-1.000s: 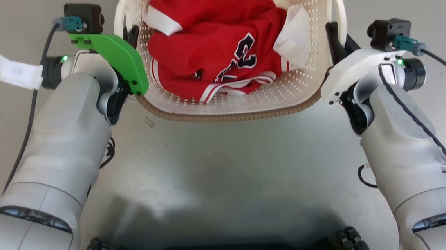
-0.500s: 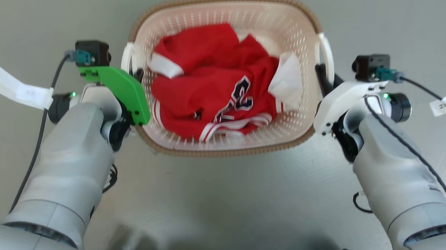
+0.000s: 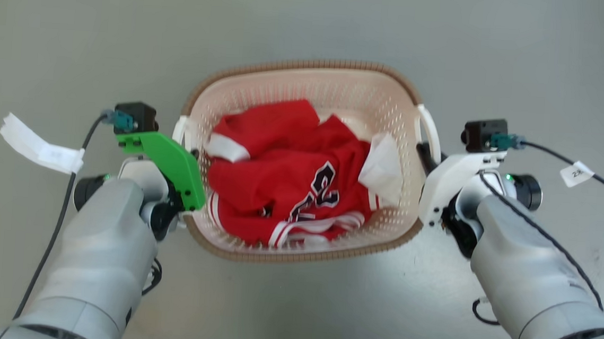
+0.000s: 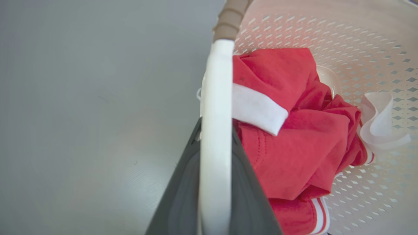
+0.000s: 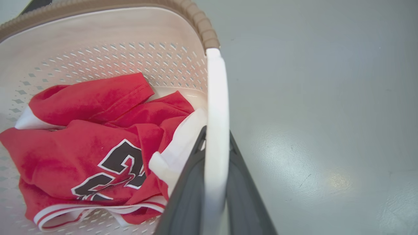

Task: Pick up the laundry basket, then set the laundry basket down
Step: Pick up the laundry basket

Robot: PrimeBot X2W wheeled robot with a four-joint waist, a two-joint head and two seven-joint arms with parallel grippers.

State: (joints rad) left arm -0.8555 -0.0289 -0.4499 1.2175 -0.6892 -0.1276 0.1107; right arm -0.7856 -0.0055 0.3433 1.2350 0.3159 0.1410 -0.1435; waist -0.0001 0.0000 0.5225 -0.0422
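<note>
The laundry basket (image 3: 309, 67), cream perforated plastic with a brown woven-look rim, sits mid-picture in the head view with a red jersey (image 3: 285, 179) inside. My left gripper (image 3: 186, 141) is shut on the basket's white left handle (image 3: 179, 129). In the left wrist view, the dark fingers (image 4: 251, 195) clamp that handle (image 4: 215, 107). My right gripper (image 3: 428, 156) is shut on the right handle (image 3: 428, 129), and its fingers (image 5: 243, 195) pinch the white bar (image 5: 216, 124). Whether the basket rests on the floor I cannot tell.
Grey smooth floor (image 3: 292, 307) lies all around the basket. A white paper tag (image 3: 40, 146) hangs off the left wrist cable, and a small one (image 3: 576, 173) off the right cable.
The whole head view has shifted. The basket and both grippers now show lower and smaller, with more floor beyond them. Both grips on the handles look unchanged.
</note>
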